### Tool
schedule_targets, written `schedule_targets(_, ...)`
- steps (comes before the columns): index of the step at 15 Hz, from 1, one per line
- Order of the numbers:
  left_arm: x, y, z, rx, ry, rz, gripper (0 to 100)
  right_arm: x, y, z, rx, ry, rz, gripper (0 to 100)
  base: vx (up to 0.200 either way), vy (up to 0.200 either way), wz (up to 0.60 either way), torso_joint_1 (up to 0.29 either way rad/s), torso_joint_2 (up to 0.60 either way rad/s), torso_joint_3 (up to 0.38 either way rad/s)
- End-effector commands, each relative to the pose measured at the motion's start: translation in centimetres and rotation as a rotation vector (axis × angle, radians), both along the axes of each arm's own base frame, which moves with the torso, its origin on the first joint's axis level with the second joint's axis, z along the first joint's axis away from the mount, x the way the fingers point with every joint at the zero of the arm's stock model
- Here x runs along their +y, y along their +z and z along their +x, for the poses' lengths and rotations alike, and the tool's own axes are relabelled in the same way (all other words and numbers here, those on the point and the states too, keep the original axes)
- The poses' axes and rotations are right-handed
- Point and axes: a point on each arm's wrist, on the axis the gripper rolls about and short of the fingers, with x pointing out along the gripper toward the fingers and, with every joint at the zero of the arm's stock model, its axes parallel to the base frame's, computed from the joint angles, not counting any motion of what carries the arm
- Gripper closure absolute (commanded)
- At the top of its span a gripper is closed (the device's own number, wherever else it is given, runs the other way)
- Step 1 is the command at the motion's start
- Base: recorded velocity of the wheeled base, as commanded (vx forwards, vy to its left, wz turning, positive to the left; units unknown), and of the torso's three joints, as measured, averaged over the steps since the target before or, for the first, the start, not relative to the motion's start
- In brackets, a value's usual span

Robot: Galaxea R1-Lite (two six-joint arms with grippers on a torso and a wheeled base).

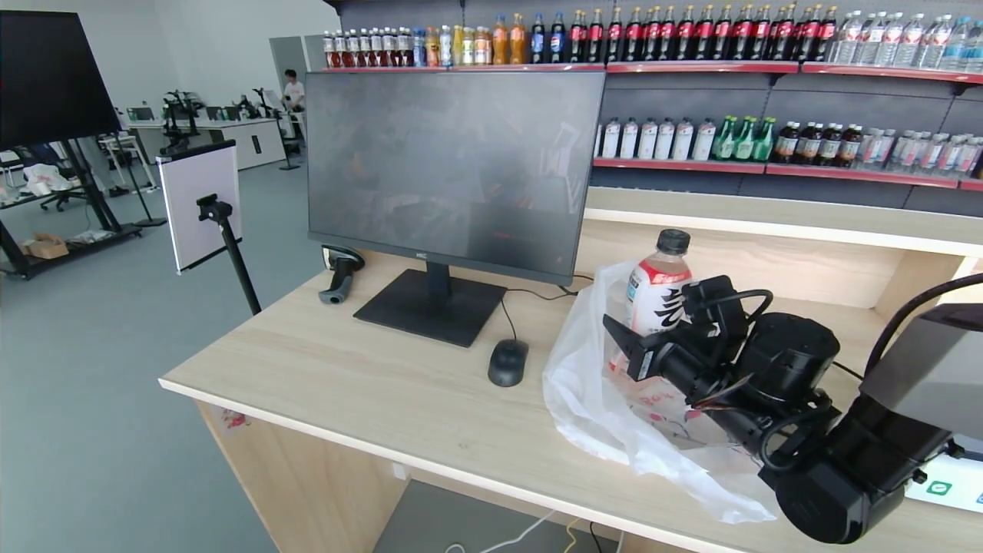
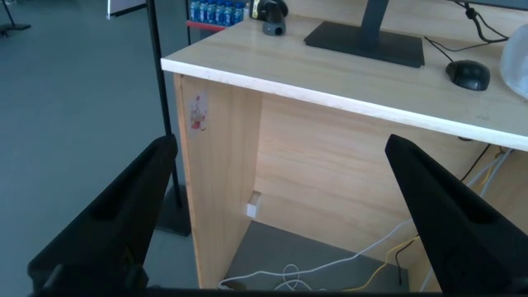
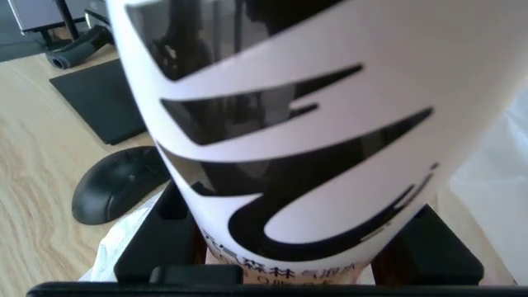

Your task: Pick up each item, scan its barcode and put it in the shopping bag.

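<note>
Gripping bottle [image 1: 657,288] with right gripper [image 1: 641,342], fingers closed tight on the white label, bottle upright, cap on top. Lower part down inside mouth of bag [image 1: 607,407], seen through the thin plastic. Bag slumped on counter [image 1: 345,384], just right of mouse [image 1: 508,362]. Beyond mouse, monitor [image 1: 453,169] on its stand. Scanner [image 1: 340,274] on counter at monitor's left. Left gripper [image 2: 279,148] in front of counter, about level with the top, fingers [image 2: 124,214] spread wide, nothing between them. Behind counter, shelves [image 1: 768,69] of drinks.
</note>
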Motion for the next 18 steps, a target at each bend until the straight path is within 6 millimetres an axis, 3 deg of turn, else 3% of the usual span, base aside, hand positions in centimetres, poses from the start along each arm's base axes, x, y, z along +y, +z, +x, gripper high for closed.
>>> schedule_targets(1, 0.0, 0.0, 0.0, 0.0, 0.0, 0.0, 0, 0.2, -0.8, 0.3, 0.019, 0.001, -0.009, 100, 0.0, 0.0, 0.0, 0.0, 0.0, 0.0)
schedule_targets(4, 0.0, 0.0, 0.0, 0.0, 0.0, 0.0, 0, 0.3, -1.8, 0.6, 0.043, 0.001, -0.019, 100, 0.0, 0.0, 0.0, 0.0, 0.0, 0.0)
schedule_targets(18, 0.0, 0.0, 0.0, 0.0, 0.0, 0.0, 0, 0.3, -2.7, 0.3, 0.079, 0.005, -0.033, 100, 0.0, 0.0, 0.0, 0.0, 0.0, 0.0)
